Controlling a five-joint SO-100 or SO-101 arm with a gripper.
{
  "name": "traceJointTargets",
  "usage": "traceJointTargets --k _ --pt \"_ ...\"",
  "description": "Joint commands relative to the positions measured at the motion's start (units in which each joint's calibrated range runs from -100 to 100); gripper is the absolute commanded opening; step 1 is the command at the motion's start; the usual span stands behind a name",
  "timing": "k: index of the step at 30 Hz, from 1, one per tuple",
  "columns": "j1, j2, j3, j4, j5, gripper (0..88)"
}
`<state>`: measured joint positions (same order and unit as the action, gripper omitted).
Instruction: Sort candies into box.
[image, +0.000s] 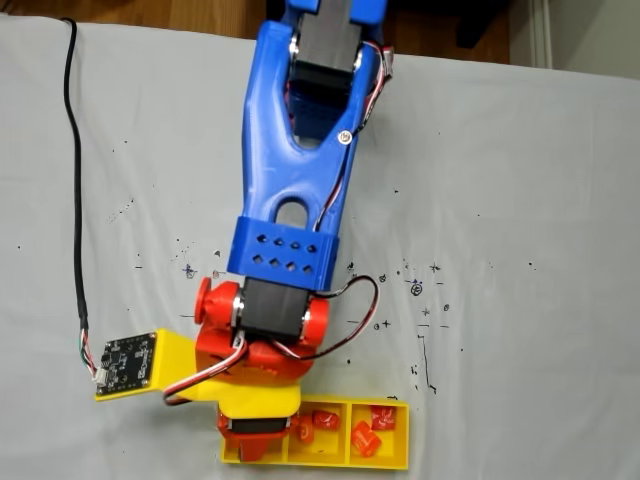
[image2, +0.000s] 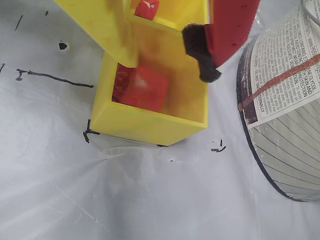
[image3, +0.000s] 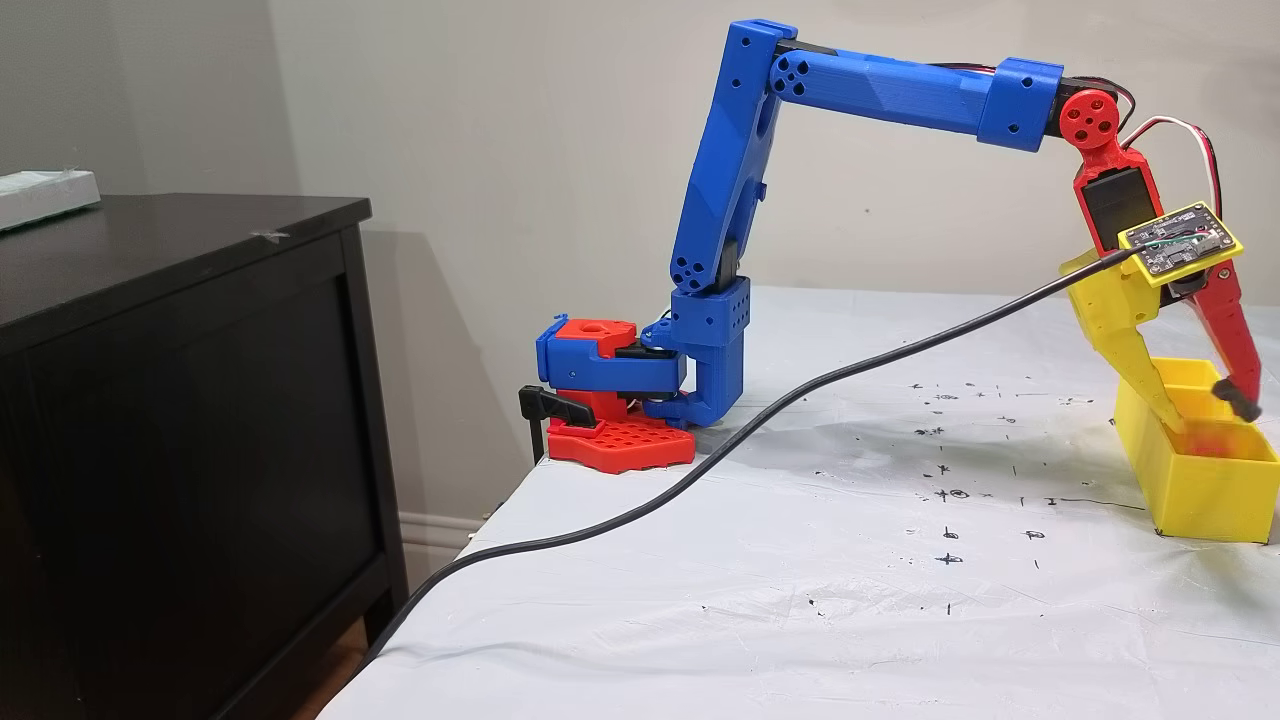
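Observation:
The box is a yellow tray (image: 400, 462) at the near table edge in a fixed view, also seen as (image3: 1200, 495). My gripper (image3: 1208, 412) hangs open over its end compartment, the yellow finger (image2: 100, 25) on one side and the black-tipped red finger (image2: 202, 55) on the other, with nothing held between them. Below them, in the wrist view, a blurred red candy (image2: 147, 89) lies inside that compartment beside a darker red one (image2: 119, 82). Another candy (image2: 146, 9) lies in the adjoining compartment. Candies (image: 325, 420) sit in the middle compartment and more (image: 366, 438) in the right one.
A round container with a printed label (image2: 285, 100) stands close beside the tray. A black cable (image3: 700, 470) runs across the white, pen-marked table cover to the camera board (image: 125, 362). A dark cabinet (image3: 180, 420) stands left of the table.

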<state>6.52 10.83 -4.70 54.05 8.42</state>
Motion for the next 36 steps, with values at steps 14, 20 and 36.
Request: traceJointTargets --k 14,20,36 --pt "-0.27 -5.32 -5.45 0.84 0.78 24.5" --pt "-0.08 -7.52 -3.99 0.43 0.98 18.6" --pt "-2.35 -32.63 16.95 -4.40 0.15 0.2"
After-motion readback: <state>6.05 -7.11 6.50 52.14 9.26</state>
